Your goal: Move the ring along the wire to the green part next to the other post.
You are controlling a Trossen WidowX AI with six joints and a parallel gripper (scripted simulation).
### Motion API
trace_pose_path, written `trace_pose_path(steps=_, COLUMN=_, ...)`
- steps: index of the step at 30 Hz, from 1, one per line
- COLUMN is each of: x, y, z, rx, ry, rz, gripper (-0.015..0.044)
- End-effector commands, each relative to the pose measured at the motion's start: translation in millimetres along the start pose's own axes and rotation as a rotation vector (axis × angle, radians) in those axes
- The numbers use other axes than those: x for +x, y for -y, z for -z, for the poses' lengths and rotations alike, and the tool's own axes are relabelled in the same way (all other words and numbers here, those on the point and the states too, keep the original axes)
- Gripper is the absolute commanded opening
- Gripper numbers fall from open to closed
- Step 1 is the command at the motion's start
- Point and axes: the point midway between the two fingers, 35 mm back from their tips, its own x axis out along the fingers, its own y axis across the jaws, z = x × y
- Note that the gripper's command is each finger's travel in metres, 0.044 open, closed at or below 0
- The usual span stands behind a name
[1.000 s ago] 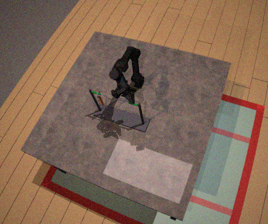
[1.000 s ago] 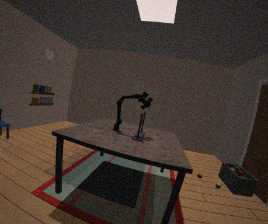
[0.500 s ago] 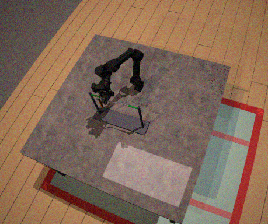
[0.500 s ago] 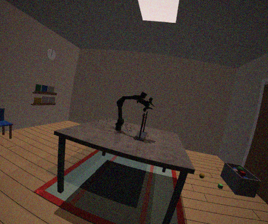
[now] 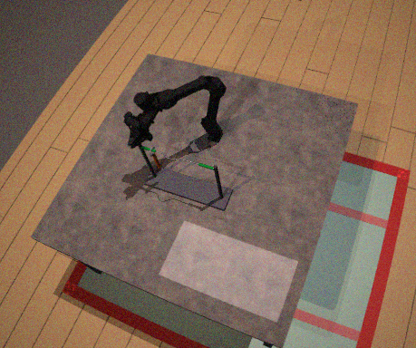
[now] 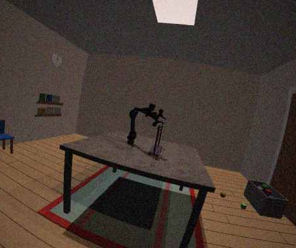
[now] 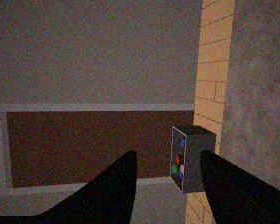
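Observation:
The ring's orange handle [image 5: 156, 160] hangs down from the left green part [image 5: 148, 149] of the wire, beside the left post [image 5: 147, 160]. The ring itself is too small to make out clearly. The thin grey wire runs right to the other green part [image 5: 207, 166] at the right post [image 5: 218, 183]. My gripper [image 5: 142, 141] [image 6: 164, 120] [image 7: 168, 158] is partly open, with nothing between its fingers. It is high up, close to the left post's top in the top view; whether it touches is unclear. The wrist view shows neither ring nor wire.
The posts stand on a dark base plate [image 5: 184, 186] on the grey table [image 5: 111, 204] [image 6: 111, 152]. A pale rectangle [image 5: 229, 267] lies toward the front. The arm reaches over from behind the wire. A toy box [image 6: 263, 200] [image 7: 196, 165] stands on the floor beyond the table.

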Motion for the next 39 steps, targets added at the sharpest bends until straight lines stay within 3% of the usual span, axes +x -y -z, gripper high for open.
trace_pose_path(steps=1, x=-3, y=16, z=-24, rx=-0.086, ry=0.065, rz=-0.012, gripper=0.0160)
trace_pose_path(steps=20, x=-10, y=160, z=-42, rx=-0.697, ry=0.032, rz=-0.085, gripper=0.0160)
trace_pose_path(steps=39, x=-65, y=271, z=30, rx=-1.295, ry=0.004, rz=-0.211, gripper=0.0160)
